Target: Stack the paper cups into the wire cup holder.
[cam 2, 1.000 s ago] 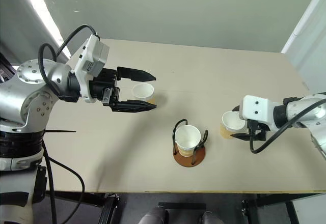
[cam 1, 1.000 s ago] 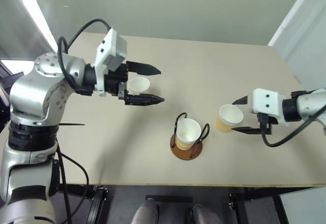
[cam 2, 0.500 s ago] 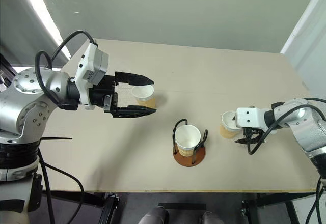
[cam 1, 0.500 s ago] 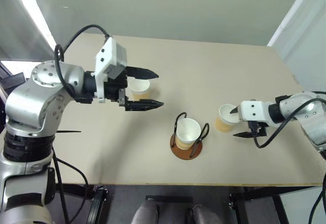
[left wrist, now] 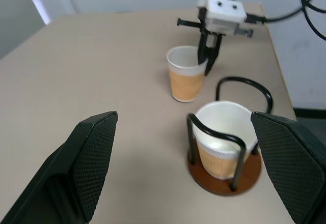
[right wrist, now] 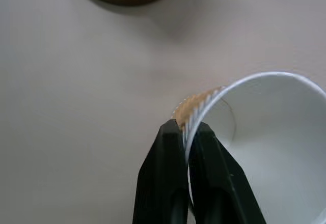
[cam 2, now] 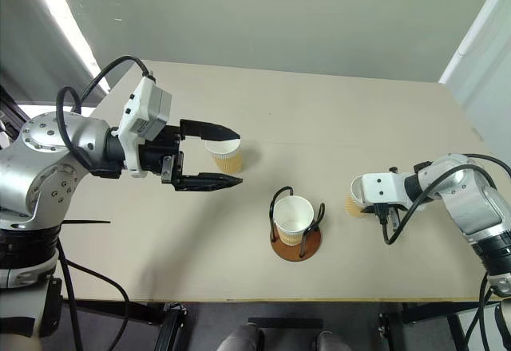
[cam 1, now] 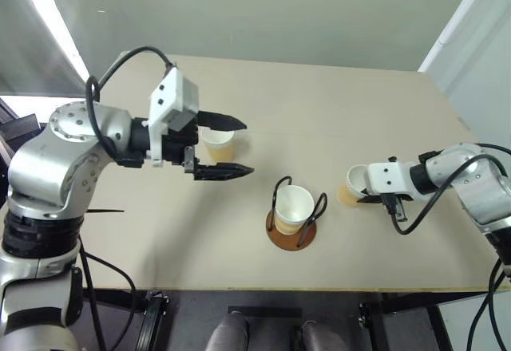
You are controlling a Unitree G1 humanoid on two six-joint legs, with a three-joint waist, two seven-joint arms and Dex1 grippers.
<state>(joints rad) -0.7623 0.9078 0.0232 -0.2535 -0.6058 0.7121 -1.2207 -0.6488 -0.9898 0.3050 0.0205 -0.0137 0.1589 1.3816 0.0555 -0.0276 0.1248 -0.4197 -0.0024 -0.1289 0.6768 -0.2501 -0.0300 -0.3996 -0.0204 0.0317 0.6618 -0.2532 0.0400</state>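
Cup holder (cam 1: pixel 291 225): nearest the table's front edge, one paper cup (cam 1: pixel 295 204) already seated inside its wire loops.
Right gripper (right wrist: pixel 186 132): fingers pressed together on the wall of a second cup (left wrist: pixel 187 73), one finger inside, one outside; this cup stands just right of the holder.
Left gripper (cam 1: pixel 227 145): fingers spread wide well above the table, holding nothing; a third cup (cam 1: pixel 217 143) stands left of and beyond the holder.
Step in hand: grasping the second cup.
Next move: likely lift it, carry it over the holder, lower it into the seated cup.
Writing: none legible.
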